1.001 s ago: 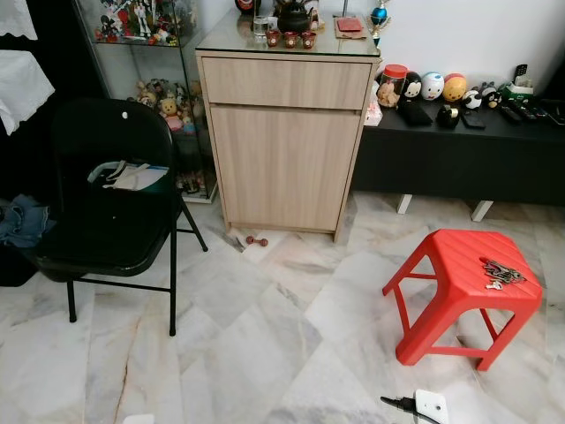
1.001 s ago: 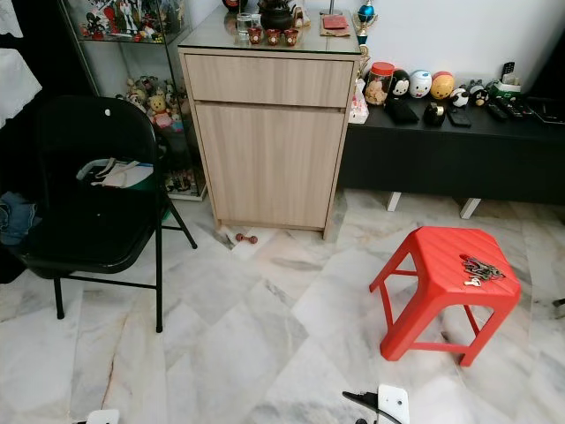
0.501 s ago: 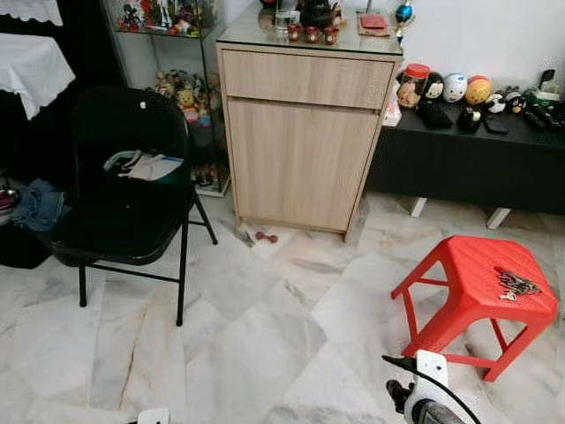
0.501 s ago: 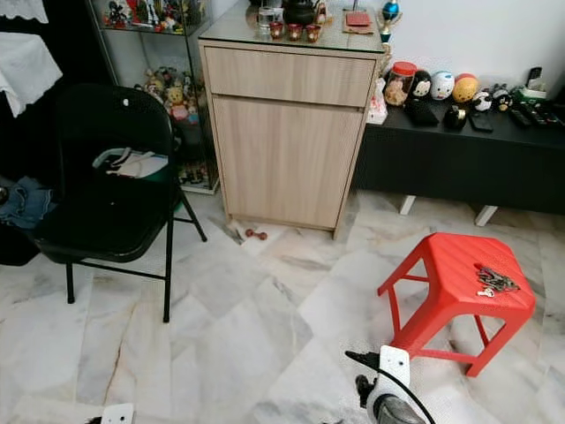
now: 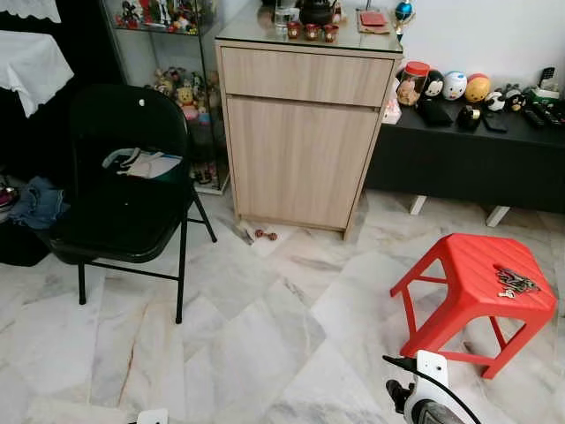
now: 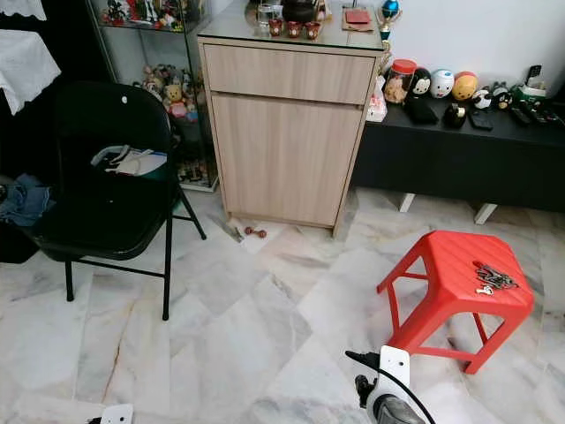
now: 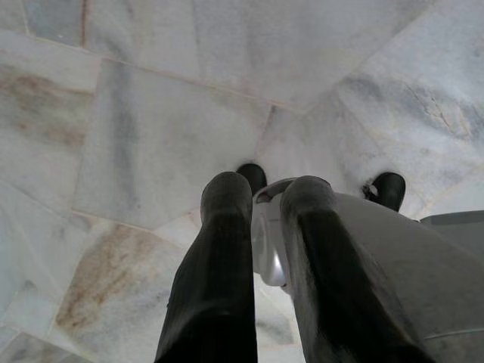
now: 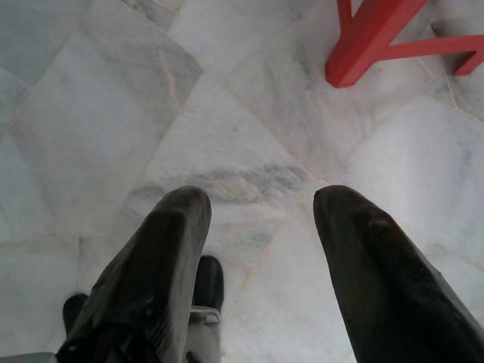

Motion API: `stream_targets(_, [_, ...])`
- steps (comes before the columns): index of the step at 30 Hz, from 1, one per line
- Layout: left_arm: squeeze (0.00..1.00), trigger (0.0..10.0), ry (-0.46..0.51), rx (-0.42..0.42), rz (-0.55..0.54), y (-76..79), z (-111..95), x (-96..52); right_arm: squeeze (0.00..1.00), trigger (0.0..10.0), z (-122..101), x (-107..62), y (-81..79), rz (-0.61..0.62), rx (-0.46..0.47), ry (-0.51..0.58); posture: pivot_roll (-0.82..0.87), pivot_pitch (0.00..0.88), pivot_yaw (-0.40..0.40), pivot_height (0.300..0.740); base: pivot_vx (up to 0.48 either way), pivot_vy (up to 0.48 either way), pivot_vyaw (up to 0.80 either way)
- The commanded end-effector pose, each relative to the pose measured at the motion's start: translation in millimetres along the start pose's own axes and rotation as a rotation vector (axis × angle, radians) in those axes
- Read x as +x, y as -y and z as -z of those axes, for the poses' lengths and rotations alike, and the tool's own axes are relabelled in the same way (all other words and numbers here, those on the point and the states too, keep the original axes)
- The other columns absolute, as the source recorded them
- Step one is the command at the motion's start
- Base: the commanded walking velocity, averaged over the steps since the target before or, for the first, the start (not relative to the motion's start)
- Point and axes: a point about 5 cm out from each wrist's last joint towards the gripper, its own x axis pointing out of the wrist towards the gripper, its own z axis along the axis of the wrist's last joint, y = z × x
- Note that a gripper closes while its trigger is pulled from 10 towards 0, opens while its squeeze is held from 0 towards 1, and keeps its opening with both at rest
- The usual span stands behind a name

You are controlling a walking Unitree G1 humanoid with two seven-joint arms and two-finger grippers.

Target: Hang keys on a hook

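Note:
A bunch of keys [image 5: 515,282] lies on the top of a red plastic stool [image 5: 468,265] at the right, on the marble floor. My right gripper [image 8: 261,198] hangs low and open over bare floor, with nothing between its fingers; a red stool leg [image 8: 370,45] stands just beyond it. Its wrist [image 5: 425,393] shows at the lower edge, in front of and to the left of the stool. My left gripper [image 7: 266,185] hangs idle at my side with its fingers close together, empty, pointing down at the floor.
A black folding chair [image 5: 124,203] with papers behind it stands at the left. A wooden cabinet [image 5: 300,132] is straight ahead, a low black bench [image 5: 477,159] with figurines to its right, a glass display case [image 5: 168,53] to its left. A small red object [image 5: 265,235] lies by the cabinet's foot.
The camera has shifted, so the whole scene sits differently than a second ago. My right wrist has risen into the lower edge of the view. The keys lie as before.

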Motion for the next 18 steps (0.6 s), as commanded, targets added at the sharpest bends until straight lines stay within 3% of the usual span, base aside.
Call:
stream_targets(1, [0.0,10.0,-0.02,0.001,0.0,0.4,6.3,-1.2,0.0,10.0,2.4,-0.5,3.9,0.015,0.017,-0.012,0.21,0.039,-0.093,0.74,0.0,-0.334,0.0])
stream_targets(18, [0.0,10.0,-0.017,0.0,0.006,1.7,4.9,-0.7,0.0,10.0,0.9,-0.4,2.8,0.008,0.047,0.005,0.21,0.026,-0.097,0.74,0.0,-0.33,0.0])
